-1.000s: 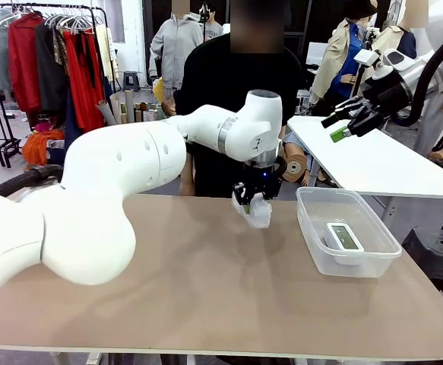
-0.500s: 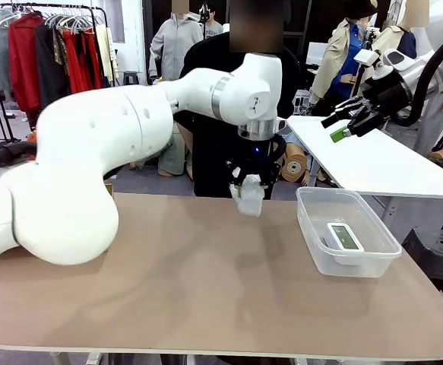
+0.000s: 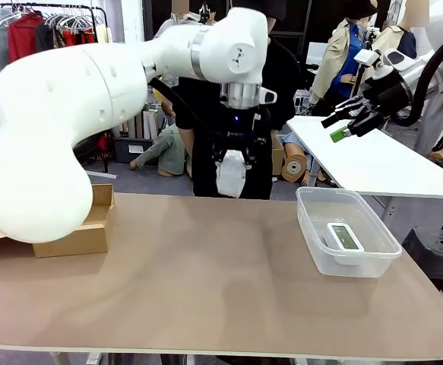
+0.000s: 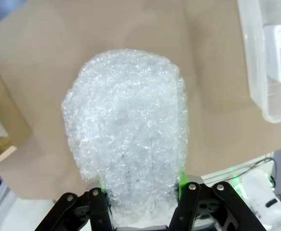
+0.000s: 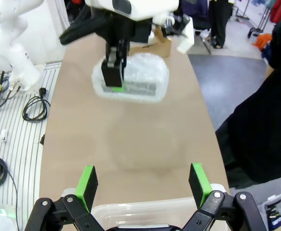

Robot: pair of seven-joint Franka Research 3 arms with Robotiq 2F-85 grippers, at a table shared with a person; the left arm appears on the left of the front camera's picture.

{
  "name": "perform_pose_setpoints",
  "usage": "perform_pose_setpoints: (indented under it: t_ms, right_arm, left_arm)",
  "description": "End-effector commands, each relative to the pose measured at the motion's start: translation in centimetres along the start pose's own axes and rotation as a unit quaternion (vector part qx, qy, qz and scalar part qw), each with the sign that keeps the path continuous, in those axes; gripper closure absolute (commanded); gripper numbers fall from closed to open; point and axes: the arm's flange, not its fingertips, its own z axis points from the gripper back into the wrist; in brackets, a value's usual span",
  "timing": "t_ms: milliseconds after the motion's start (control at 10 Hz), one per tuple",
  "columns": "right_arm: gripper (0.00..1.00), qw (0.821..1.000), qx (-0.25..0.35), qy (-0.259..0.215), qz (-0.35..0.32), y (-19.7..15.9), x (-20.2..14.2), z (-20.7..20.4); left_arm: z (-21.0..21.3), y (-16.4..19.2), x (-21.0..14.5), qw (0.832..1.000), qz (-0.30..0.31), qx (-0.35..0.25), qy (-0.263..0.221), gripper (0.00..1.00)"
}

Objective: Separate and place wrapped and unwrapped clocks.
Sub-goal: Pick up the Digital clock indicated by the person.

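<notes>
L gripper [image 3: 231,161] clamped on bubble-wrapped bundle [image 3: 230,173], hanging at 6 o'clock below fingers, above table [image 3: 206,289]. Bundle white, translucent, lumpy. R gripper [image 3: 341,124] wide, empty.

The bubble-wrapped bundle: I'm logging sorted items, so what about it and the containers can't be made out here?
- White bubble-wrap bundle, shut in the left gripper: the wrap hides its contents, left wrist view.
- Brown cardboard box: the left arm covers its inside, front view.
- White digital clock in the clear plastic bin: screen digits too small, front view.
</notes>
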Motion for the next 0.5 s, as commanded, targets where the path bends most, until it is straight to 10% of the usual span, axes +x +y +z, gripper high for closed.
perform_pose_setpoints:
  t_ms: [0, 400]
  right_arm:
    - [0.00, 1.000, -0.001, 0.003, 0.003, 0.1, 0.1, 0.1]
    - [0.00, 1.000, -0.001, 0.003, 0.003, 0.1, 0.1, 0.1]
  left_arm:
    - [2.4, 1.2, -1.1, 1.000, -0.017, -0.019, -0.009, 1.00]
    - [6.5, 2.8, -0.9, 0.999, -0.014, -0.003, -0.030, 1.00]
